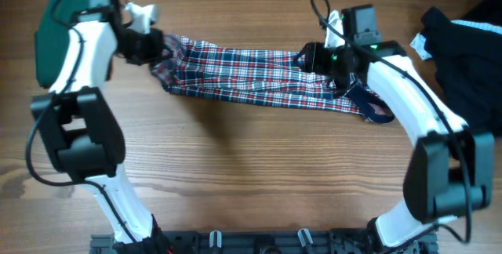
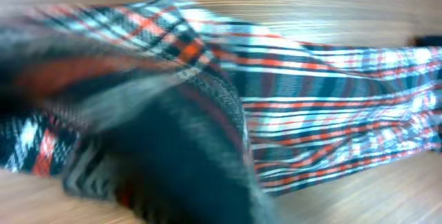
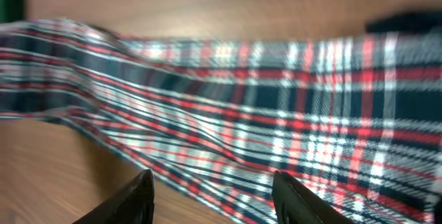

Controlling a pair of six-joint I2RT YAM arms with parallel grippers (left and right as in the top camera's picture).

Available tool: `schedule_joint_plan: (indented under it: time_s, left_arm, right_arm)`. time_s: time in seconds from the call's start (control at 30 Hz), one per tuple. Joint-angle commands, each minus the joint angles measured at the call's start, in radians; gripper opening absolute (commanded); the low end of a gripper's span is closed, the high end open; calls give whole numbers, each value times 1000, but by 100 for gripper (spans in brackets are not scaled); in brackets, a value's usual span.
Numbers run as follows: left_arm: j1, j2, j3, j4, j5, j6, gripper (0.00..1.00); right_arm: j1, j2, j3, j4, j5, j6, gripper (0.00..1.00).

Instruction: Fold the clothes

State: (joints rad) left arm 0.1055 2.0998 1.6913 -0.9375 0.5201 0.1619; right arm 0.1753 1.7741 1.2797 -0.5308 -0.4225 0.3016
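Right tool (image 3: 213, 179) parted over plaid dress (image 3: 276, 113); left tool (image 1: 155, 48) clamps it.

This looks like a robotics lab station, not a home. I stand at a bare wood-grain bench (image 1: 251, 175), my left arm (image 1: 78, 132) and right arm (image 1: 408, 93) based at a black mounting rail (image 1: 259, 243) along its near edge, a loose cable (image 1: 317, 5) looping above one wrist, a plaid dress (image 1: 251, 74) stretched between the arms.
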Motion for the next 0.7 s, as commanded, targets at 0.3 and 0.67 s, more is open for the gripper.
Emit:
schedule_joint_plan:
  time_s: [0.3, 0.67]
  left_arm:
    - [-273, -45, 48, 111, 10, -66, 4]
    - [-435, -45, 48, 112, 5, -65, 4]
  right_arm:
    - [-47, -46, 17, -19, 34, -2, 57]
    - [-137, -46, 16, -17, 35, -9, 61]
